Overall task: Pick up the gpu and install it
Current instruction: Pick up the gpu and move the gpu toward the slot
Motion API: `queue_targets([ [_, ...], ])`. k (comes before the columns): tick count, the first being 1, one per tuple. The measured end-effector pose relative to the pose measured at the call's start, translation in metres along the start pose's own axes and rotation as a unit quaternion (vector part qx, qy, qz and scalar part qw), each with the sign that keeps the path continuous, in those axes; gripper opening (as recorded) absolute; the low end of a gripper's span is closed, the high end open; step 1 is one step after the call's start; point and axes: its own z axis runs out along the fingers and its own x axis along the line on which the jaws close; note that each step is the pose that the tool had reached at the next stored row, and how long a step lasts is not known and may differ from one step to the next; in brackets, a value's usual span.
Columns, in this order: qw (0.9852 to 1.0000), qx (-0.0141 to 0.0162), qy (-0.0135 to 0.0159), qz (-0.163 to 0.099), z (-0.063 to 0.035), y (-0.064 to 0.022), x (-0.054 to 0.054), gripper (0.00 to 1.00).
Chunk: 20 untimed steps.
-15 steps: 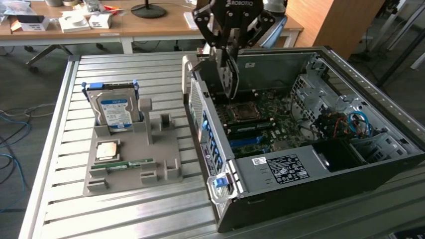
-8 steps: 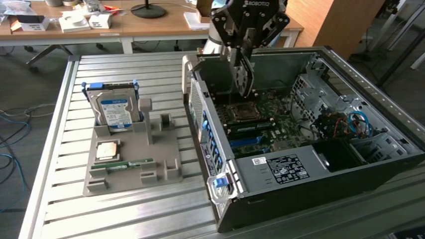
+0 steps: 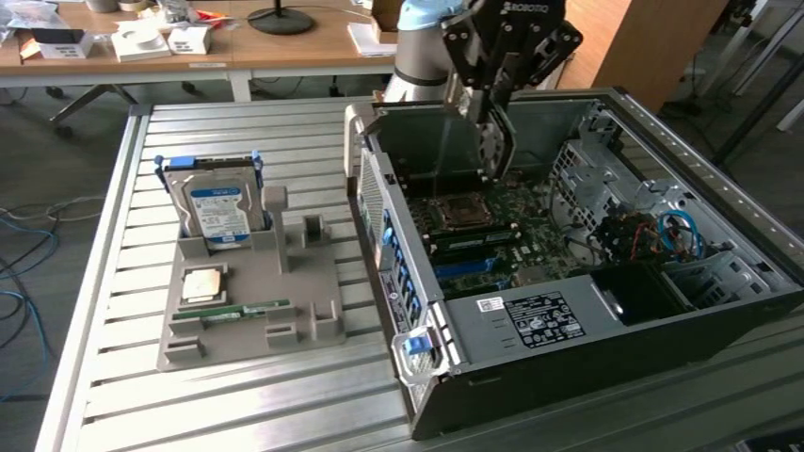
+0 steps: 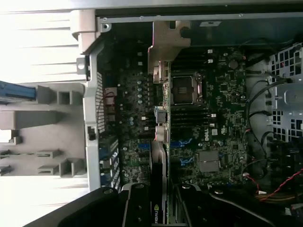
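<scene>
Gripper (image 4: 160, 213) fingers are clamped on the gpu (image 4: 161, 156), one on each flat face, holding it on edge inside the open computer case (image 3: 684, 141) above the motherboard (image 4: 222, 109). By my reading the pick is done and the install is in hand: the card hangs over the board and looks not yet seated, though I cannot tell whether its lower edge touches. Seating calls for the connector edge square over its slot and the metal bracket (image 4: 165, 45) at the case's rear wall. Edge-on, the card is a thin dark plate with an NVIDIA mark near the fingers.
</scene>
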Motion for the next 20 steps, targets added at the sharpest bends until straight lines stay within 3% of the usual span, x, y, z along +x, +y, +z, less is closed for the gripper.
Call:
queue_targets([
  [10,1.0000,0.0000,0.0004,0.000,0.0008,0.0033,-0.042,0.26],
  [17,1.0000,0.0000,0.0004,-0.001,0.0008,0.0035,-0.045,0.26],
  [20,0.9999,-0.0002,0.0009,-0.012,0.0010,0.0036,-0.047,0.26],
])
